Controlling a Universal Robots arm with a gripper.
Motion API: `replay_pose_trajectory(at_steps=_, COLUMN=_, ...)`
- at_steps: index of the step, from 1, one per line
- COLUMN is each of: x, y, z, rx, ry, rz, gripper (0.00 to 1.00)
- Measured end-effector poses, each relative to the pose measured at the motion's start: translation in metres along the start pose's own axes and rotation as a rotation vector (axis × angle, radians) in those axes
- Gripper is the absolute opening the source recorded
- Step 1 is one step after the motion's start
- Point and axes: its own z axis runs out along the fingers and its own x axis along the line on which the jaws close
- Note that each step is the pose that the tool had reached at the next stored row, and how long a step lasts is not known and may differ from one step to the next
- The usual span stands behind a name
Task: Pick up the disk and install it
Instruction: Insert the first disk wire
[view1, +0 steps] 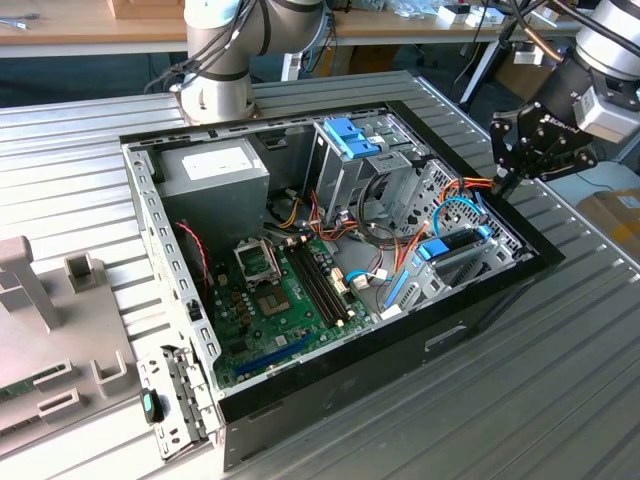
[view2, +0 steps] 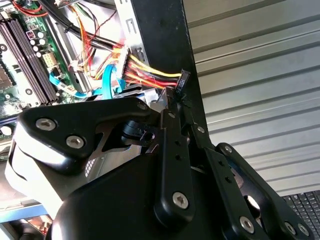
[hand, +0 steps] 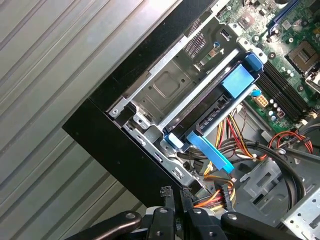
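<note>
On the ribbed grey metal bench (view1: 560, 380), the black hand (view1: 512, 168), fingertips nearly together, holds the black plug of the orange-and-yellow power wires (view2: 145, 72) beside the blue-railed grey disk (hand: 220, 107).

Tight passage at the case edge

Your hand (view1: 508, 172) hovers over the case rim (view1: 540, 240); orange and yellow cables (hand: 220, 192) crowd the gap just inside, while the ribbed counter (view1: 560, 380) outside lies open.
</note>
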Motion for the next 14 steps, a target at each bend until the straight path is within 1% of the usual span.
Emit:
replay_pose_trajectory(at_steps=1, x=-0.0009, y=0.0009, z=0.0, rx=0.0016, ry=0.0014, rz=0.0, gripper=0.16)
replay_pose_trajectory(at_steps=7, x=-0.0052, y=0.0054, z=-0.0003, rx=0.0029, ry=0.0031, rz=0.003, gripper=0.16)
replay_pose_trajectory(at_steps=10, x=-0.0103, y=0.0108, z=-0.0004, rx=0.0036, ry=0.0037, rz=0.006, gripper=0.16)
replay_pose_trajectory(at_steps=14, x=-0.0122, y=0.0139, z=-0.0005, rx=0.0037, ry=0.0042, rz=0.009, gripper=0.16)
